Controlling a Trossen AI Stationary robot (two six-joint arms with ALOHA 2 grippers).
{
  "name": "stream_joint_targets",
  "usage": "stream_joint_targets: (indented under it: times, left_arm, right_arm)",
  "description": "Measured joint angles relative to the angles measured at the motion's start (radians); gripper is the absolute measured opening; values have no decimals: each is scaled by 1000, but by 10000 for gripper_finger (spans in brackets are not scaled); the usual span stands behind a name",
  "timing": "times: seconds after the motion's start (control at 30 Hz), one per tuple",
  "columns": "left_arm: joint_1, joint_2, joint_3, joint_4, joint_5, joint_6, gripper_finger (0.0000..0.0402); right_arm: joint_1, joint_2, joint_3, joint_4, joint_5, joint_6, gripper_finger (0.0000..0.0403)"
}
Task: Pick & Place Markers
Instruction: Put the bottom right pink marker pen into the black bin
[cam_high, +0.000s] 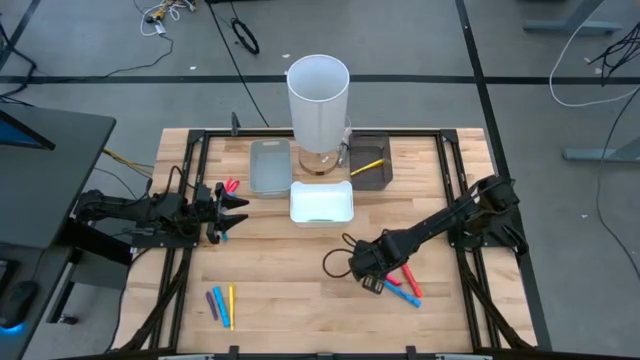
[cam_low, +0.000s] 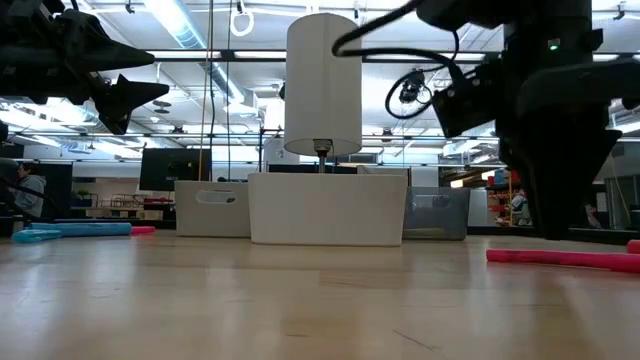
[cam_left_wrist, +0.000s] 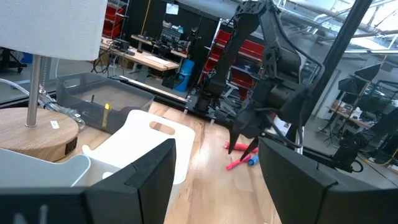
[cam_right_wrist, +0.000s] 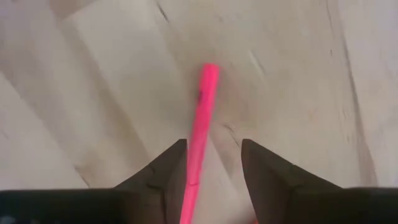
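- Pink marker, a thin plastic stick (cam_right_wrist: 200, 134), lies flat on the pale wooden table (cam_high: 300, 290) right between the fingers of the right gripper (cam_right_wrist: 213, 163). Fingers are spread either side of it, not squeezing it as far as I can see.
- From above, that right gripper (cam_high: 370, 272) sits low over the right-hand cluster of red and blue markers (cam_high: 408, 285) near the table's front right.
- Left gripper (cam_high: 232, 212) hangs at the left side, fingers apart, holding nothing, with a couple of red/blue markers (cam_high: 230, 186) just beside it.
- Another little bunch, purple, blue and yellow markers (cam_high: 221, 303), lies at the front left, well apart from both arms.
- One yellow marker (cam_high: 368, 165) is already in the dark rectangular tray (cam_high: 381, 180) at the back right.
- Clear grey tray (cam_high: 269, 166) at the back left and white tray (cam_high: 321, 202) in the middle, both look bare inside.
- Tall white cylinder (cam_high: 318, 95) stands on a round wooden base (cam_left_wrist: 28, 134) behind the white tray.
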Motion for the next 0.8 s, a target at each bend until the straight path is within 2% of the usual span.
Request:
stream_joint_targets:
  times: [0.2, 0.8]
  left_arm:
    - [0, 0, 0, 0, 0, 0, 234]
    - [0, 0, 0, 0, 0, 0, 234]
  right_arm:
    - [-14, -2, -16, 27, -38, 5, 153]
    - [-13, -5, -95, 145, -54, 37, 153]
